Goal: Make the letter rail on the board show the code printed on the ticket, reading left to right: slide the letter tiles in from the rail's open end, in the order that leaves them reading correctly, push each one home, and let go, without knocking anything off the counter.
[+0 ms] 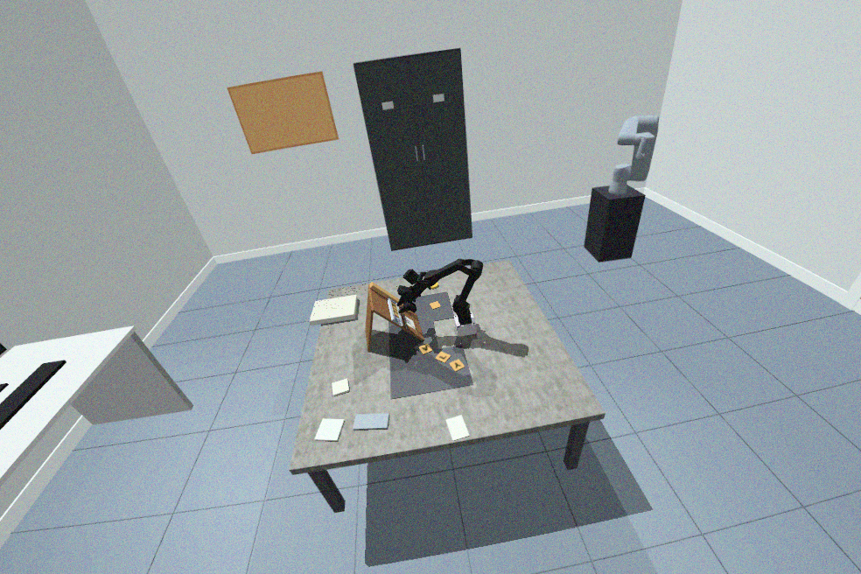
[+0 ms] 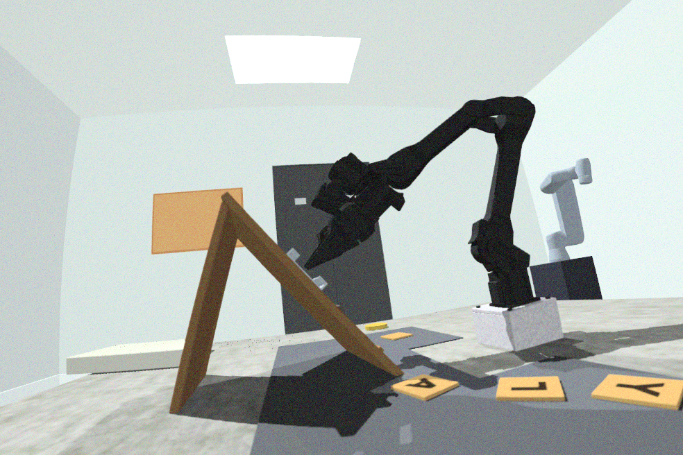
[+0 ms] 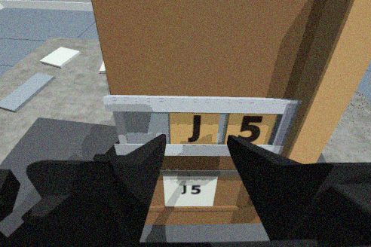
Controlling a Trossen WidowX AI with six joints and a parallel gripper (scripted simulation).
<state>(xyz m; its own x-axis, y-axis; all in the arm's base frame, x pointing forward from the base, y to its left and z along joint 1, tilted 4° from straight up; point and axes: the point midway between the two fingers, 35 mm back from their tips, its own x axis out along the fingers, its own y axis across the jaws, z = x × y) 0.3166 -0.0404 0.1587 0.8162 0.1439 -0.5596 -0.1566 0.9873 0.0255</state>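
Note:
The letter rail [image 3: 199,105] [image 2: 319,282] sits on the leaning wooden board [image 3: 184,45] [image 2: 267,246]. In the wrist view, the J tile [image 3: 206,124] is mid-rail. The 5 tile [image 3: 249,128] is right of it, with a gap between them and a narrow dark strip before the right end stop. The rail's left part holds no tile. The ticket [image 3: 173,200] below reads J5. My gripper [image 3: 197,138] [image 2: 306,267] is open, its fingertips apart at the rail's lower lip, one on each side of the J tile, not touching it as far as I can see.
Loose tiles A [image 1: 425,348] [image 2: 407,386], L [image 1: 443,356] [image 2: 530,394] and Y [image 1: 456,364] [image 2: 608,385] lie near the board's foot. Another tile [image 1: 435,304] [image 2: 397,336] lies on the far mat, near a yellow disc [image 2: 375,326]. A cream block [image 1: 334,309] stands behind the board.

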